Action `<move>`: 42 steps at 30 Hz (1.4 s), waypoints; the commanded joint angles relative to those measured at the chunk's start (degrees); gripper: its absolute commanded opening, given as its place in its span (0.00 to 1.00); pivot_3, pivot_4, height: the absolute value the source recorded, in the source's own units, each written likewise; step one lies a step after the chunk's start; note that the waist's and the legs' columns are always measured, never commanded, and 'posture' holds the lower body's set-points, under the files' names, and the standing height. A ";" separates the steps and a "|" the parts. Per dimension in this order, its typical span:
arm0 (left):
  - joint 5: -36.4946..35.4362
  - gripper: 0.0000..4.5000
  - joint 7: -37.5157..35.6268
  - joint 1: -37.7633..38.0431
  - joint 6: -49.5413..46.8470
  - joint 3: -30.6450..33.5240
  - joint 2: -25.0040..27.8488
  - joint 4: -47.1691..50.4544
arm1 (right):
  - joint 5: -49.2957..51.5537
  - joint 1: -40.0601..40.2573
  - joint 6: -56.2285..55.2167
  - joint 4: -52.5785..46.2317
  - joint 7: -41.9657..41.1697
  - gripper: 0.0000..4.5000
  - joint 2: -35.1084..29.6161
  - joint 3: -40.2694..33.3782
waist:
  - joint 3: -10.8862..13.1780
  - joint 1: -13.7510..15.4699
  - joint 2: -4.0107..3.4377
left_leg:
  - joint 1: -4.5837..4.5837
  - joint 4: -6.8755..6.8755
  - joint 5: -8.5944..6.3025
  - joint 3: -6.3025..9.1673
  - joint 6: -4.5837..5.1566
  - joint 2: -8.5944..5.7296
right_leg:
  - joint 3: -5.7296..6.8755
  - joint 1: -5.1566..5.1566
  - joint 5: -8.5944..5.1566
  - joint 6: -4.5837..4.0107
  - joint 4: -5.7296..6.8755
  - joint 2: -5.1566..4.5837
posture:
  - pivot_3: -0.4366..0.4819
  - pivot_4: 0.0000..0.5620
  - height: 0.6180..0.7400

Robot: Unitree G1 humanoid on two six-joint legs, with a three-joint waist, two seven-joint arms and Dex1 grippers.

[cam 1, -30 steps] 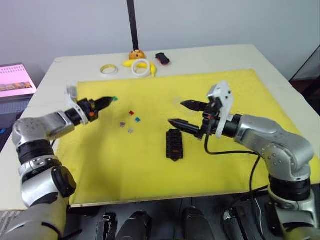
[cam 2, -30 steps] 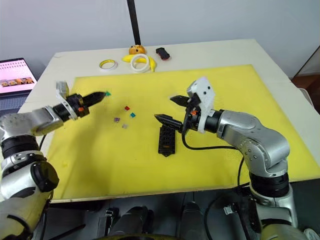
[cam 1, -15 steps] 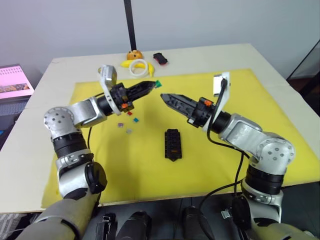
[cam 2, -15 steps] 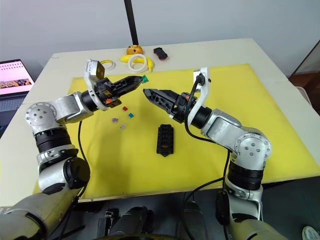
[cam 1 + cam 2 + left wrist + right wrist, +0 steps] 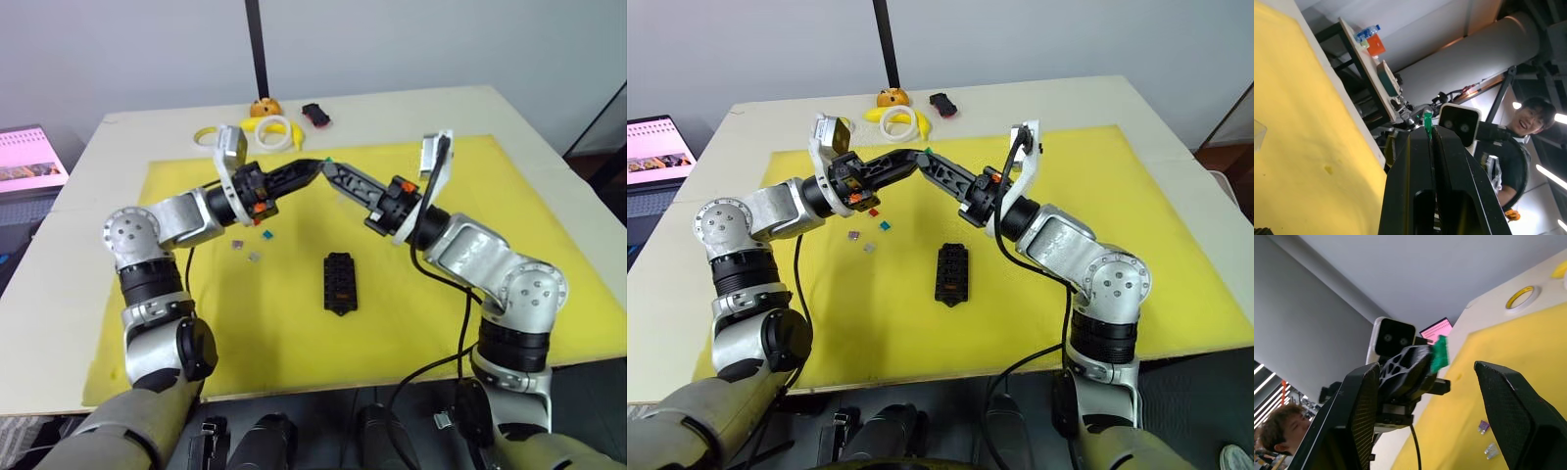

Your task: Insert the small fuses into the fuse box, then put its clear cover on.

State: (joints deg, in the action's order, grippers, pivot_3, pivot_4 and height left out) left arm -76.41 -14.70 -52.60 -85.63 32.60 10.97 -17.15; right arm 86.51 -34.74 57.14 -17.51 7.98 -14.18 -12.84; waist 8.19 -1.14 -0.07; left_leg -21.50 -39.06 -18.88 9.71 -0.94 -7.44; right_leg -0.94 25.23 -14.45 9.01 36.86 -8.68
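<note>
From my head views, my left pincer (image 5: 312, 168) and my right pincer (image 5: 331, 171) meet tip to tip in the air above the far middle of the yellow foam mat (image 5: 549, 235). A tiny green plastic blade fuse (image 5: 927, 151) sits between them, pinched in the left one. The small black rectangular fuse box (image 5: 339, 282) lies on the mat nearer to me, well apart from both pincers. Several more small coloured fuses (image 5: 253, 240) lie scattered to the left of it. White tape rings (image 5: 274, 131) sit on the bare surface (image 5: 78, 206) at the far edge.

Through my left wrist, my left pincer is clenched on the green fuse (image 5: 1427, 124), gripping only its lower part while the rest sticks out past the tips. A person (image 5: 1518, 147) stands in the background.

Through my right wrist, my right pincer's fingers (image 5: 1364, 416) are spread wide on either side of the fuse (image 5: 1439, 354), not touching it.

This looks like a hand-over. If I release the left before the right has closed squarely, the fuse will likely drop onto the mat. A skewed pinch could twist it, leaving the blades badly lined up for the slots.
</note>
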 commanded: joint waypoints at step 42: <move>21.02 0.88 -44.03 14.38 23.79 -34.66 33.82 28.53 | 10.76 0.44 3.69 -8.93 -11.91 0.00 -27.54 4.12 | 0.03 0.46 -0.04 | 0.01 0.10 0.00 -0.10 0.01 0.00 | -0.07 -0.06 0.00 -0.01 -0.44 0.03 | 0.48 0.27 1.00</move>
State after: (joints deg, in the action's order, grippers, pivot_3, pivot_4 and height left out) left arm -60.70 -51.14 -39.25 -68.41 2.60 43.13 6.77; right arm 98.94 -34.50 58.86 -23.07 0.34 -40.03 -9.41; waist 8.21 -0.68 -0.11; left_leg -21.49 -38.94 -18.88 9.62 -0.93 -7.42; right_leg -0.99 25.13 -14.45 9.00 36.33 -8.63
